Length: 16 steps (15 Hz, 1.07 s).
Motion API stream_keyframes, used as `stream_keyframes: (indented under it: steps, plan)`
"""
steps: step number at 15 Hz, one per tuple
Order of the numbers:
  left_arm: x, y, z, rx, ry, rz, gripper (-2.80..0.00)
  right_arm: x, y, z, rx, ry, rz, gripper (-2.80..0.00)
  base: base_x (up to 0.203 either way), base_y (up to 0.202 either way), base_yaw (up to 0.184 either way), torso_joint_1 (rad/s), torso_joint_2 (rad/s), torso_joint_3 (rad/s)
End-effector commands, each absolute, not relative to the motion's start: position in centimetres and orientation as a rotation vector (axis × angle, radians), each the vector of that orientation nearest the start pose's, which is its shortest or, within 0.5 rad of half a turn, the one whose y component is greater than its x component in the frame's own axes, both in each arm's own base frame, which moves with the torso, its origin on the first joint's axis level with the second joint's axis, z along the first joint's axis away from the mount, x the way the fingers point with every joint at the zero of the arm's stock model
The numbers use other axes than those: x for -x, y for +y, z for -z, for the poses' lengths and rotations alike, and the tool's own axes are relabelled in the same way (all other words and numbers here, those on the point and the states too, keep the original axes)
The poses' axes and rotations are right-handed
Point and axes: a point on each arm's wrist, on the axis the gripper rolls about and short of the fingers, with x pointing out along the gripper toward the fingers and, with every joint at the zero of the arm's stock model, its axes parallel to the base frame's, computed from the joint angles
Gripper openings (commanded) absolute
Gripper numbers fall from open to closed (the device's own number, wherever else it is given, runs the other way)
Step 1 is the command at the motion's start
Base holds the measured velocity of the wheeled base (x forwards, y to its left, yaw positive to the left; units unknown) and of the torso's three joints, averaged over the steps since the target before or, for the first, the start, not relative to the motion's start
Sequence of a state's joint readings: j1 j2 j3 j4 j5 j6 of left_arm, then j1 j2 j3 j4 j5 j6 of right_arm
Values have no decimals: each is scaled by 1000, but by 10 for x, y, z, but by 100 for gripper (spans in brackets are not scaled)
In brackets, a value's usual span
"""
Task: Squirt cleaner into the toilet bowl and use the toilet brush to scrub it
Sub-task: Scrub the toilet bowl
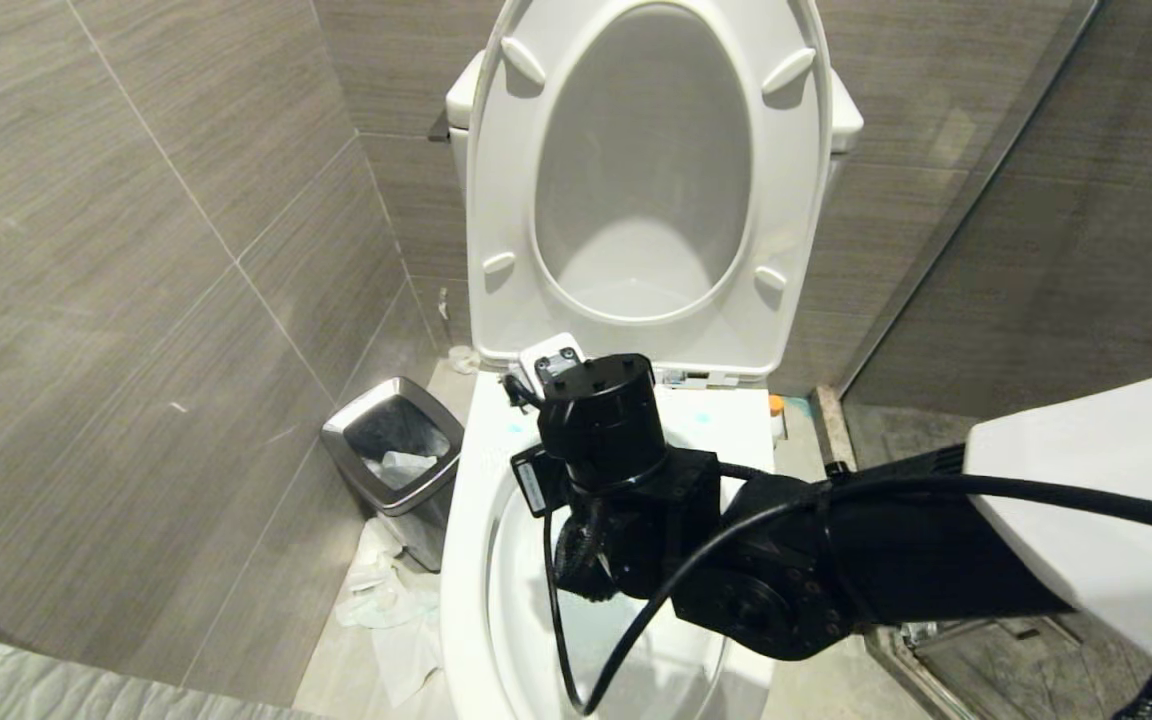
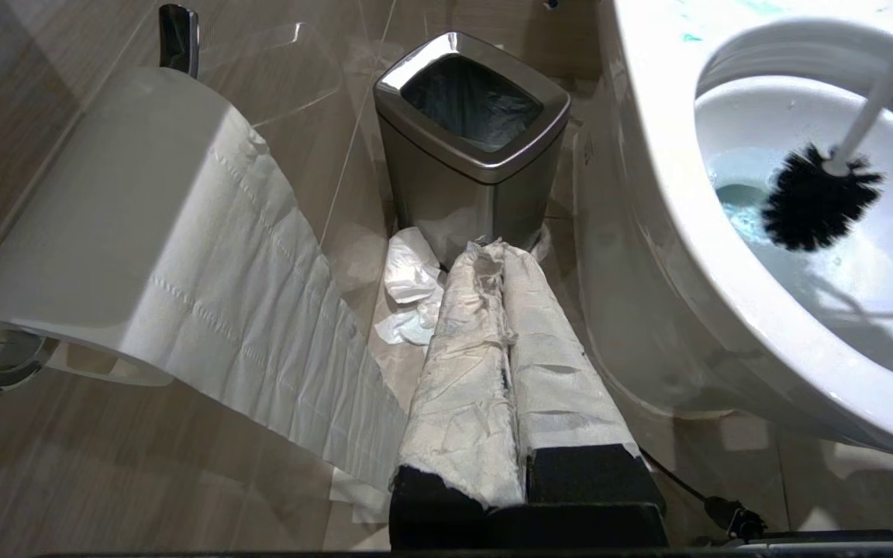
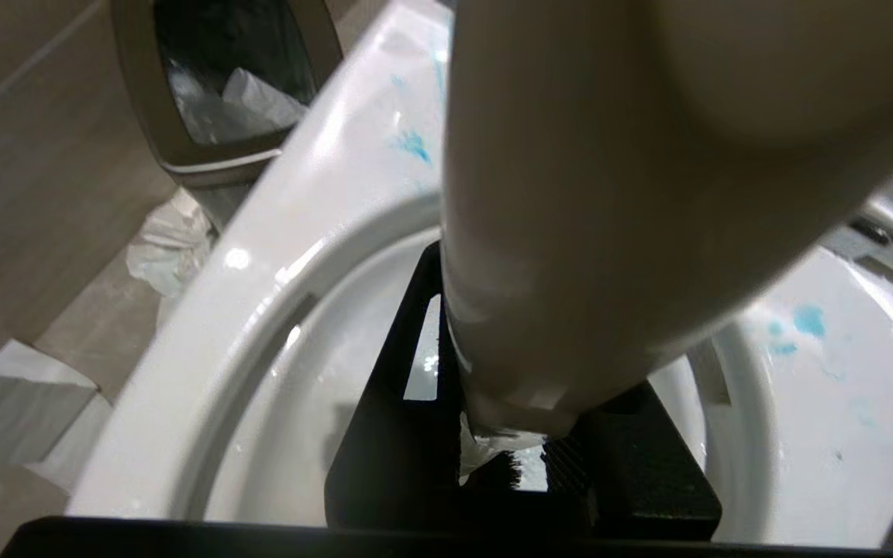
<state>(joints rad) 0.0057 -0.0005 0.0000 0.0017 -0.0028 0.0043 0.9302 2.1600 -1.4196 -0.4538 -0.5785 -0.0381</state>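
The right end effector (image 3: 505, 457) is clenched on the toilet brush (image 2: 818, 198), keeping its black bristles down inside the toilet bowl (image 2: 648, 155) to scrub.

Toilet bowl (image 1: 466, 560): interior largely covered by the right arm (image 1: 836, 560) in the head view.
Toilet brush (image 2: 818, 198): handle cut off by the left wrist view's edge; seen only as a blur in the right wrist view.
Toilet paper roll (image 2: 105, 225): holder mostly hidden.
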Motion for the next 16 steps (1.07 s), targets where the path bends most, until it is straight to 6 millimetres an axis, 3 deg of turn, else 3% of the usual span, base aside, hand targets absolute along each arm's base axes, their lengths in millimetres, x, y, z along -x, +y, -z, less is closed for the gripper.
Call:
stream_keyframes:
  steps: [1, 5, 7, 13, 16]
  plan:
    - [23, 0, -75, -5, 3, -3, -280, -286, 364, -146, 245, 195, -351, -280, 0, 0, 0, 0, 0, 0]
    - [23, 0, -75, -5, 3, -3, -280, -305, 385, -148, 233, 140, -323, -280, 0, 0, 0, 0, 0, 0]
    - [23, 0, -75, -5, 3, -3, -280, -313, 385, -156, 238, 138, -303, -280, 0, 0, 0, 0, 0, 0]
    - [23, 0, -75, -5, 3, -3, -280, -342, 338, -186, 225, 122, -192, -280, 0, 0, 0, 0, 0, 0]
    - [23, 0, -75, -5, 3, -3, -280, -339, 310, -190, 249, 154, -156, -280, 0, 0, 0, 0, 0, 0]
